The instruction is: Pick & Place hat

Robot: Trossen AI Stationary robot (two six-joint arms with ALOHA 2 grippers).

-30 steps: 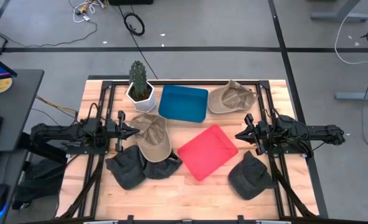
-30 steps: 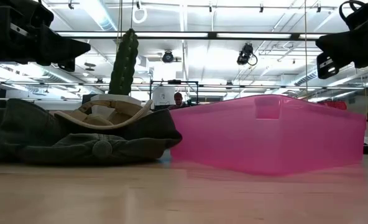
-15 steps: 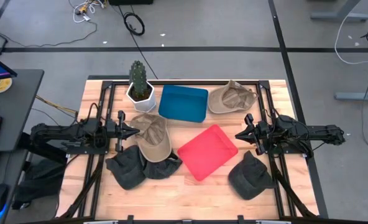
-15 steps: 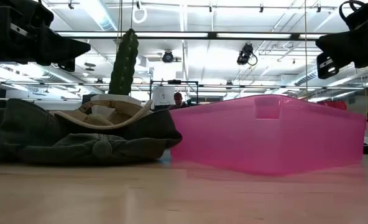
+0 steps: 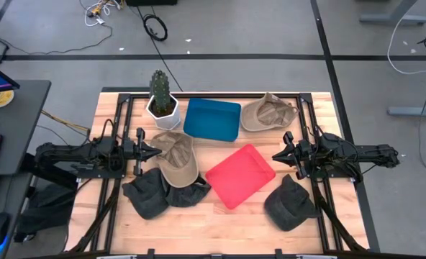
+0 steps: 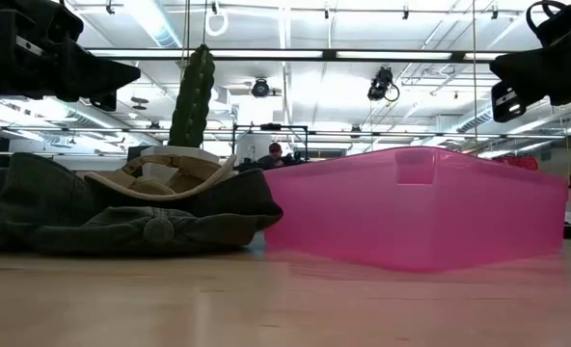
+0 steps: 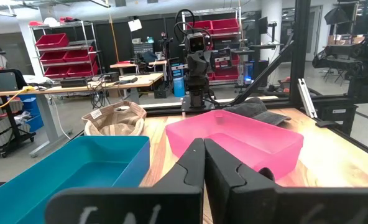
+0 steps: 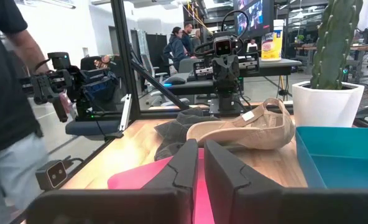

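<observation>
Several hats lie on the wooden table. A tan cap [image 5: 177, 158] rests inside-up on a dark green hat pile [image 5: 155, 193] at the left. Another tan hat [image 5: 267, 113] lies at the far right, and a dark hat [image 5: 288, 203] at the near right. A pink bin [image 5: 239, 175] sits in the middle, a blue bin [image 5: 212, 119] behind it. My left gripper [image 5: 154, 150] hovers shut above the table, just left of the tan cap. My right gripper [image 5: 278, 155] hovers shut, right of the pink bin.
A potted cactus [image 5: 161, 101] in a white pot stands at the far left beside the blue bin. Black frame rails [image 5: 119, 137] run along both table sides. Bare wood shows along the near edge [image 5: 227, 230]. People show in the room beyond the table [image 8: 13, 93].
</observation>
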